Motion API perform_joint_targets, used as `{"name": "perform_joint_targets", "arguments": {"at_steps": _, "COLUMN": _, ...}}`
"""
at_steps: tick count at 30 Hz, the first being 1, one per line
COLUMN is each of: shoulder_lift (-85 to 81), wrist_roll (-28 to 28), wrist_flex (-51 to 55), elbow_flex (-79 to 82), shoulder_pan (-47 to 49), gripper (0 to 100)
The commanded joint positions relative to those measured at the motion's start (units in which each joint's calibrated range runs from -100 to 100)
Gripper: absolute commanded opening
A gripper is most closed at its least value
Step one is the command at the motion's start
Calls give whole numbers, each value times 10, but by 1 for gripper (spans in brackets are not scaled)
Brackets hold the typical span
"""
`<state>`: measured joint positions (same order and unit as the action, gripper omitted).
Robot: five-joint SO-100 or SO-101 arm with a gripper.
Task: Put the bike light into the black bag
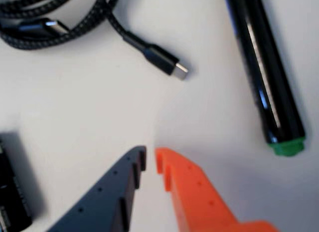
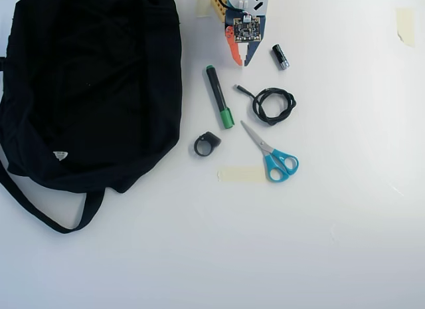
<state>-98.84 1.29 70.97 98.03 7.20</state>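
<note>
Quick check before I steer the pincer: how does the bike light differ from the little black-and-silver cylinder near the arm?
In the overhead view the bike light is a ring-shaped loop with a blocky head; the cylinder is a straight stub with a silver end. The bike light lies close to the black bag, below the green-capped marker; the cylinder lies beside the pincer, on the side away from the bag. Both are small, mostly black and lie untouched.

Bright even light, soft faint shadows; wrist view blurry throughout; glare streak along marker [image 1: 266, 87] barrel.
</note>
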Motion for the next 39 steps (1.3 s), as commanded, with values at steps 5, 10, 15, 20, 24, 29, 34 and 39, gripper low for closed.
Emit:
{"name": "perform_joint_targets", "arguments": {"at_steps": 5, "shoulder_lift": -8, "wrist_roll": -2, "wrist_flex": 22, "elbow_flex": 13, "shoulder_pan": 1, "gripper": 2}}
{"name": "perform_joint_targets", "arguments": {"at_steps": 10, "shoulder_lift": -5, "wrist_roll": -3, "wrist_flex": 6, "elbow_flex": 1, "shoulder_pan": 3, "gripper": 2}}
{"name": "perform_joint_targets", "arguments": {"at_steps": 15, "shoulder_lift": 79, "wrist_roll": -49, "wrist_flex": -173, "elbow_flex": -64, "shoulder_pan": 18, "gripper": 2}}
{"name": "perform_joint_targets", "arguments": {"at_steps": 20, "shoulder_lift": 238, "wrist_roll": -60, "wrist_flex": -476, "elbow_flex": -112, "shoulder_pan": 33, "gripper": 2}}
{"name": "perform_joint_targets", "arguments": {"at_steps": 24, "shoulder_lift": 391, "wrist_roll": -60, "wrist_flex": -779, "elbow_flex": -152, "shoulder_pan": 42, "gripper": 2}}
{"name": "perform_joint_targets", "arguments": {"at_steps": 29, "shoulder_lift": 613, "wrist_roll": -42, "wrist_flex": -961, "elbow_flex": -289, "shoulder_pan": 34, "gripper": 2}}
{"name": "perform_joint_targets", "arguments": {"at_steps": 34, "shoulder_lift": 788, "wrist_roll": -10, "wrist_flex": -963, "elbow_flex": -501, "shoulder_pan": -5, "gripper": 2}}
{"name": "perform_joint_targets", "arguments": {"at_steps": 39, "shoulder_lift": 943, "wrist_roll": -11, "wrist_flex": -917, "elbow_flex": -697, "shoulder_pan": -21, "gripper": 2}}
